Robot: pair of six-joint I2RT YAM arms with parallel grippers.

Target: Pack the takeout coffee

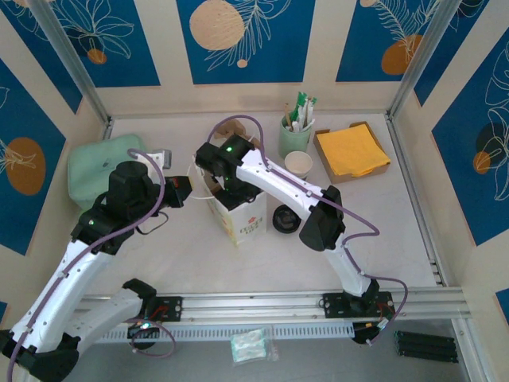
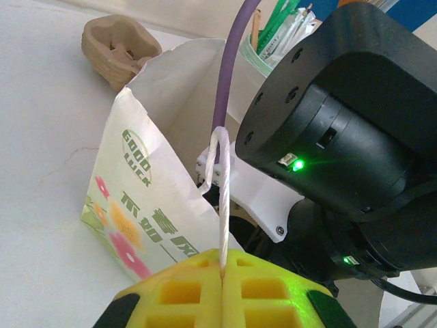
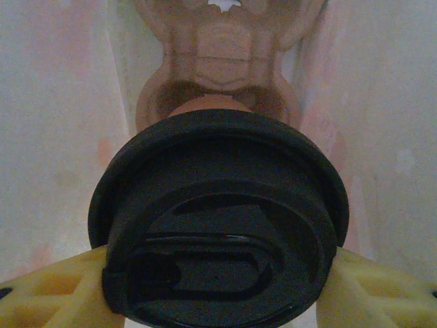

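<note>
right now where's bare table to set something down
Widest bare patch: front right, between napkin tray, right arm and rail. Smaller one between bag, left arm and rail. Crowded at back centre: stirrer cup, paper cup, tray; black lid beside the bag.

The left gripper (image 2: 223,273) pinches flat on a white handle cord (image 2: 222,198), while the right gripper (image 3: 218,294) (wrist angled down, arm stretched leftward) clamps a black-lidded cup (image 3: 218,205) between both fingers.

Right wrist view: round black plastic lid (image 3: 218,225) conceals whatever it caps. Right hand (image 3: 218,301): yellow fingers (image 3: 48,294) cut by bottom edge. Moulded brown pulp carrier (image 3: 218,61) beyond: blurred, top cropped. Left hand (image 2: 222,287), own wrist view: cropped likewise.
</note>
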